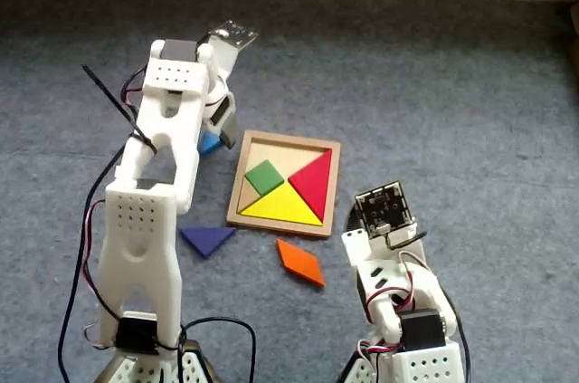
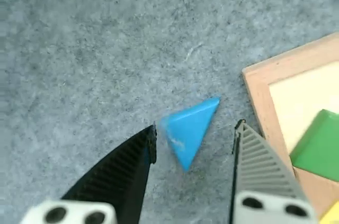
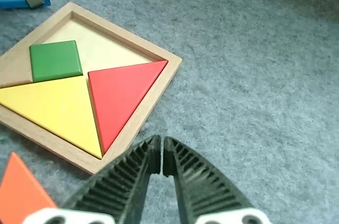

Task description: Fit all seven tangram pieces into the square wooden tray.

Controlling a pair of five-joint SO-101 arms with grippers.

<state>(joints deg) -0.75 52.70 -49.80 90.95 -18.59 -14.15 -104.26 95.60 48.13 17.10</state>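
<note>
Left gripper (image 2: pixel 196 128), jaws spread wide, straddles the small blue triangle (image 2: pixel 188 130) on grey carpet (image 1: pixel 470 84), just beside the square wooden tray (image 1: pixel 288 138). Purple triangle (image 1: pixel 207 239) lies loose near the tray. Tray holds a green square (image 1: pixel 264 177), yellow triangle (image 1: pixel 279 205) and red triangle (image 1: pixel 313 179). Orange parallelogram (image 1: pixel 300 262) lies outside it. Right gripper (image 3: pixel 161 150), jaws together and empty, sits near the tray's edge.

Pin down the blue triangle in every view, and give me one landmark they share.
High view: blue triangle just left of the wooden tray, near its upper-left corner.
Left wrist view: blue triangle inside the open left gripper, beside the tray's corner.
Right wrist view: blue triangle on the carpet beyond the tray's far corner.
Shared landmark: the wooden tray.
</note>
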